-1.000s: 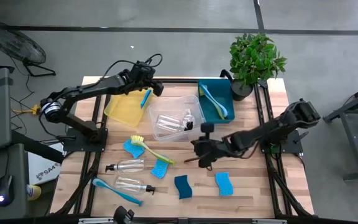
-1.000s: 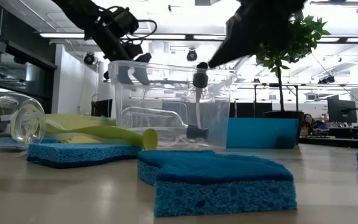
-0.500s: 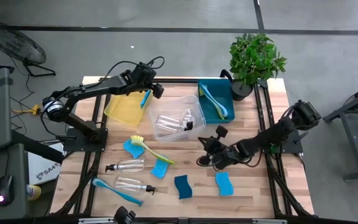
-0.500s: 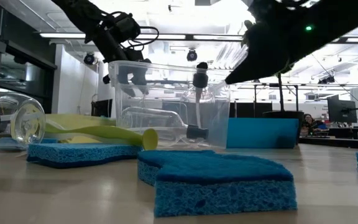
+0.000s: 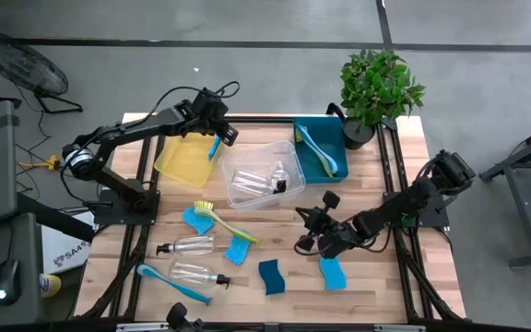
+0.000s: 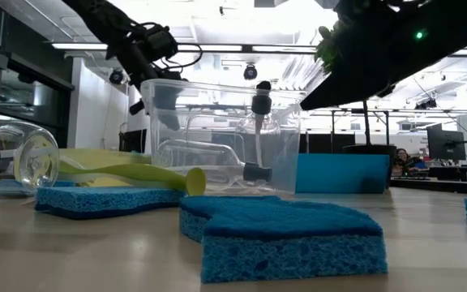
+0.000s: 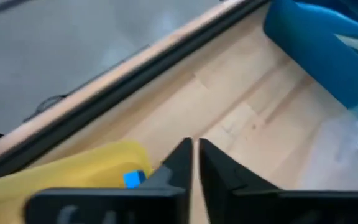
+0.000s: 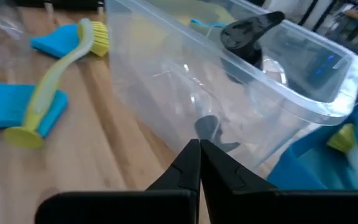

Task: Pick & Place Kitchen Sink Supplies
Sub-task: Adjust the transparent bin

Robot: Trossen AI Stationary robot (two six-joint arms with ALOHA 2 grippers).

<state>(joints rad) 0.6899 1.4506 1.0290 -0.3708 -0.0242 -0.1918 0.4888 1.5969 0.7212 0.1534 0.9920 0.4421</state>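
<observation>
Unmarked wooden table (image 5: 376,175), unlabelled clear bottles (image 5: 194,246).

Surface (image 5: 404,157): bins (image 5: 264,175) crowding twelve o'clock; bottles (image 5: 187,246), brushes (image 5: 221,220), sponges (image 5: 272,277) blocking seven; bare wood lying open at three.

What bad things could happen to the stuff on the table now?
The right gripper hangs shut, low over the table beside the clear bin; a careless swing might bump the bin and the bottles inside. Two more bottles lie on their sides and could roll if nudged. The yellow-green brush rests across a blue sponge, so lifting either one may drag the other.
</observation>
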